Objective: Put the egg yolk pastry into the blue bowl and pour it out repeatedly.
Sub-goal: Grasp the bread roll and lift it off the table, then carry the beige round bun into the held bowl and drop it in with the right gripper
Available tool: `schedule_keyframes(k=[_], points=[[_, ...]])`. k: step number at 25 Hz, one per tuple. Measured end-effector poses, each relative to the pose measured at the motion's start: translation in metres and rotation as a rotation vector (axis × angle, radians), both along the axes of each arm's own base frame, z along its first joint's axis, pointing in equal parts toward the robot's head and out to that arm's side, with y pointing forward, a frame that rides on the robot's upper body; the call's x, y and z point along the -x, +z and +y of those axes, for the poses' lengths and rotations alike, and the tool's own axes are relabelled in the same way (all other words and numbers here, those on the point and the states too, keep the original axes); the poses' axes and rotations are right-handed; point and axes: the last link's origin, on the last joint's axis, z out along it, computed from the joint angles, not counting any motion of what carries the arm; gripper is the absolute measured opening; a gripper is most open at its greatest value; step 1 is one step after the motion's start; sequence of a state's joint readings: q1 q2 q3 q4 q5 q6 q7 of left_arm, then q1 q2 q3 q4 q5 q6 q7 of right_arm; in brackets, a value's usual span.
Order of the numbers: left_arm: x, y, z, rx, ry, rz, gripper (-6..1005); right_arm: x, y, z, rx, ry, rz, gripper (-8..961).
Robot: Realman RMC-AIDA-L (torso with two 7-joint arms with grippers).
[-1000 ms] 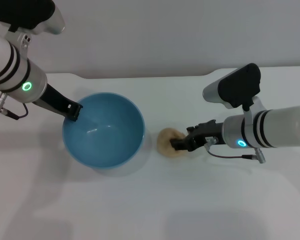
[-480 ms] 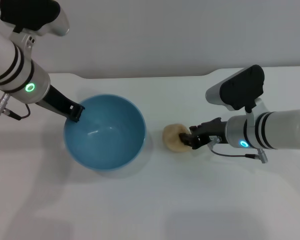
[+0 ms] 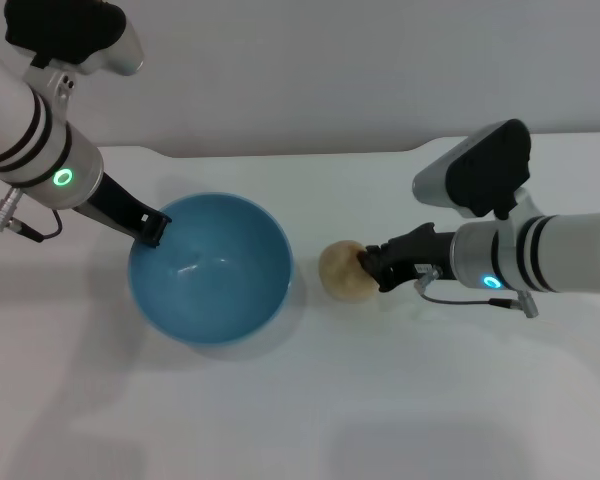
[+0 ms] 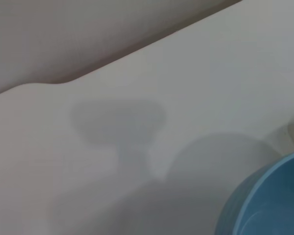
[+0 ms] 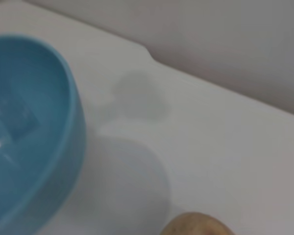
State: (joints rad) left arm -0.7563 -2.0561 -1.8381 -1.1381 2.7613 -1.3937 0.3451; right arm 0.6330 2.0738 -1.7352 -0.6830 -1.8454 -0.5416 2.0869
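Note:
The blue bowl (image 3: 212, 266) stands upright and empty on the white table, left of centre. My left gripper (image 3: 148, 227) is shut on its far-left rim. The bowl also shows in the left wrist view (image 4: 264, 200) and in the right wrist view (image 5: 34, 127). The egg yolk pastry (image 3: 342, 270), a small tan ball, is to the right of the bowl, held a little above the table. My right gripper (image 3: 368, 268) is shut on its right side. The pastry's top edge shows in the right wrist view (image 5: 198, 225).
The white table (image 3: 310, 400) spreads around both arms. Its back edge meets a grey wall (image 3: 310, 70) just behind the bowl. A stepped edge of the table runs behind the right arm.
My right gripper has closed on the pastry and lifted it slightly off the table. The bowl and my left gripper have barely moved.

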Motion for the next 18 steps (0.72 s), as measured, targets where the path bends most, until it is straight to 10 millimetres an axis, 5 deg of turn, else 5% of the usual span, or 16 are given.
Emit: schedule_keyframes(k=[5, 18], points=[[-0.001, 0.000, 0.000, 0.002, -0.001, 0.001, 12, -0.001, 0.014, -0.002, -0.006, -0.006, 0.054, 0], [-0.018, -0.019, -0.010, 0.131, -0.061, 0.094, 12, 0.022, 0.088, -0.017, 0.076, 0.192, 0.253, 32]])
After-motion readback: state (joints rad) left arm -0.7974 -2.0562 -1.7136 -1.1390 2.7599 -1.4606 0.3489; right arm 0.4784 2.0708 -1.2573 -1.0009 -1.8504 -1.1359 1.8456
